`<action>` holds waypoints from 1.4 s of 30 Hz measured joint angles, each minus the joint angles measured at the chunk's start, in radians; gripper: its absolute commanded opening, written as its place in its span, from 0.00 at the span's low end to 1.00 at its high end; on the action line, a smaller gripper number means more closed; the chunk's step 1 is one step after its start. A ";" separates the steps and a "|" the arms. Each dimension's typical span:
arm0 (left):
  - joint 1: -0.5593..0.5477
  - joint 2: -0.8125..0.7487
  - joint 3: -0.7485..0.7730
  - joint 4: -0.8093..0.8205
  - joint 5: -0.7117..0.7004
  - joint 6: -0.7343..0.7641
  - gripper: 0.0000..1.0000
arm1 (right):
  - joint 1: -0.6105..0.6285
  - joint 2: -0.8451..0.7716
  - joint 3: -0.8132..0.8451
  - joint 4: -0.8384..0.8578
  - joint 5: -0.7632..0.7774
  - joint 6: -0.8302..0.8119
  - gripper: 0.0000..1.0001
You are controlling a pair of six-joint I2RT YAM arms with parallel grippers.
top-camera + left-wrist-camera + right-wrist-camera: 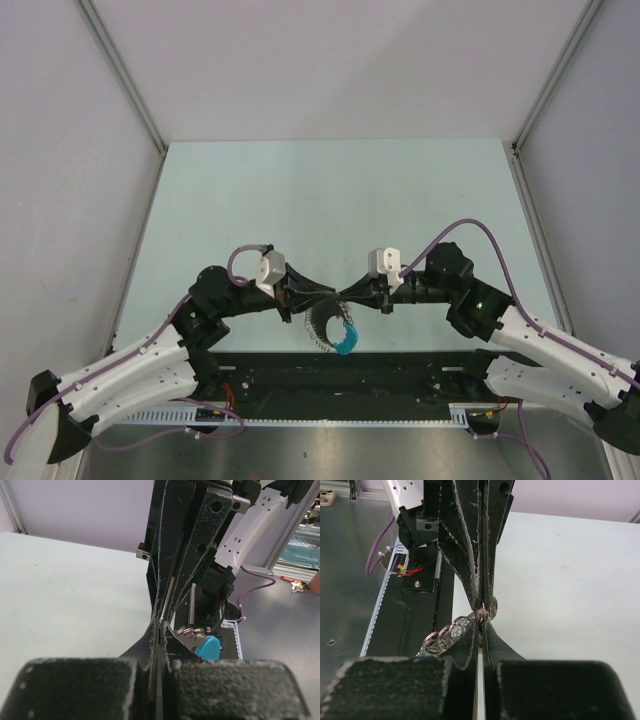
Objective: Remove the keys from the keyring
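**Item 1, left gripper** [333, 296]. I see it reaching toward 3 o'clock in the overhead view. Its jaws are pressed fully together with no gap. The tips pinch the keyring, and nothing else is in its hold.

**Item 2, right gripper** [357, 294]. It reaches toward 9 o'clock and meets item 1 tip to tip. On my right wrist view its jaws are also closed tight. The same small loop sits right at its tips, caught between the two grippers.

**Item 3, the keyring** [482, 613]. This is a thin silvery loop at the exact point where the two sets of tips touch. I see it best from the right wrist. From overhead it is too small for me to make out.

**Item 4, the keys** [322, 328]. I see a silvery bunch trailing from the meeting point toward 6 o'clock in the overhead view and curving round toward 7 o'clock. On the right wrist view it reads as a run of overlapping metal rounds leading off toward 8 o'clock from the keyring. I cannot tell single keys apart.

**Item 5, blue piece** [346, 342]. It is bright plastic at the far end of the bunch, at 6 o'clock of the gripper tips. It shows just short of the black rail in the overhead view.

**Item 6, worktop** [330, 190]. It is pale green. The grippers meet near its 6 o'clock edge.

**Item 7, black rail** [340, 375]. It runs along that edge between the arm bases.

**Item 8, purple cable** [480, 232]. It loops over the right arm at 3 o'clock of the tips.
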 measured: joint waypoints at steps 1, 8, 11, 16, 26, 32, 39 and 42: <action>0.000 0.000 0.000 0.002 0.000 0.000 0.00 | 0.002 -0.002 -0.004 0.008 0.006 0.001 0.00; 0.003 -0.001 0.000 0.016 -0.019 0.017 0.23 | 0.010 -0.018 -0.010 0.030 0.069 0.021 0.00; 0.003 -0.004 0.022 -0.057 -0.048 0.064 0.42 | 0.011 -0.020 -0.013 0.011 0.097 0.018 0.00; 0.005 -0.018 0.132 -0.248 -0.105 0.137 0.49 | -0.002 -0.052 -0.015 -0.064 0.123 -0.002 0.00; 0.006 0.171 0.380 -0.542 -0.010 0.216 0.51 | -0.014 0.057 0.160 -0.335 0.158 -0.029 0.00; 0.006 0.230 0.384 -0.616 0.050 0.235 0.50 | -0.016 0.079 0.201 -0.410 0.162 -0.023 0.00; 0.006 0.238 0.384 -0.618 0.064 0.257 0.47 | -0.016 0.084 0.206 -0.427 0.152 -0.010 0.00; 0.006 0.255 0.384 -0.620 0.069 0.272 0.47 | -0.016 0.085 0.207 -0.433 0.142 -0.008 0.00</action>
